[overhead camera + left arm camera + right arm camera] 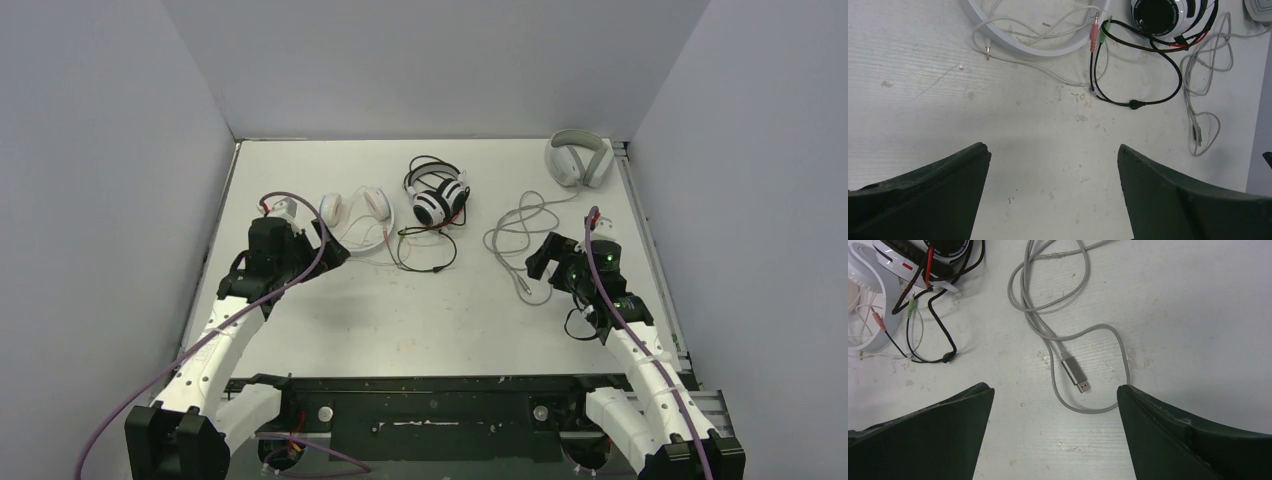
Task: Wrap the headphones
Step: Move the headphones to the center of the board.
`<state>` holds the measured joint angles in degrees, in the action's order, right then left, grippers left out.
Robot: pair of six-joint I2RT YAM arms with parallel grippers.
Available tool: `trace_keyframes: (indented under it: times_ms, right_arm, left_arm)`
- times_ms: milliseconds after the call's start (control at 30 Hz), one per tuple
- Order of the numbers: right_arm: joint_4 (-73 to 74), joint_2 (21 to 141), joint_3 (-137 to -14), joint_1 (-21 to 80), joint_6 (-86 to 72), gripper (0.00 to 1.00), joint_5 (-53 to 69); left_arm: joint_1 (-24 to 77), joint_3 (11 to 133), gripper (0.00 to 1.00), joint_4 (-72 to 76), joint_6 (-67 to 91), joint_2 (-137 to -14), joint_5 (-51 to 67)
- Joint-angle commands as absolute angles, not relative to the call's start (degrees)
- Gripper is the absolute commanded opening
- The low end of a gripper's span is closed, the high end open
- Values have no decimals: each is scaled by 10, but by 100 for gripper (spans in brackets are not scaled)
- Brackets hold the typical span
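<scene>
The small all-white headphones (355, 215) lie at the back left, their thin cable loose beside them. The left wrist view shows their headband (1023, 47) and cable jack (987, 50). The black-and-white headset (438, 196) lies to their right, its black cable (430, 255) looped toward the front, with pink and green plugs (1096, 35). My left gripper (335, 253) is open and empty, just in front of the white pair; it also shows in the left wrist view (1051, 150). My right gripper (540, 262) is open and empty over the table (1054, 389).
A light grey over-ear pair (578, 160) sits at the back right. Its long grey cable (515, 235) trails forward and ends in a USB plug (1075, 374) just ahead of my right gripper. Grey walls enclose the table (420, 320) on three sides.
</scene>
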<state>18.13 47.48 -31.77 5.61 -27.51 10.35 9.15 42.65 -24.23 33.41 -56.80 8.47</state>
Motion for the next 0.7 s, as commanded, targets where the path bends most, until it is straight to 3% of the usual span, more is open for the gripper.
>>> trace_keyframes:
  times_ms: [0,200,667]
  right_arm:
    - [156,475,-332,54,-279,100,75]
    - [159,507,-359,83,-270,100,34]
    - [55,705,-475,337,-297,100,-100]
  left_arm:
    - [89,444,97,-251,334,-565,63]
    - [88,447,97,-274,327,-580,37]
    - [81,452,97,-248,338,-613,53]
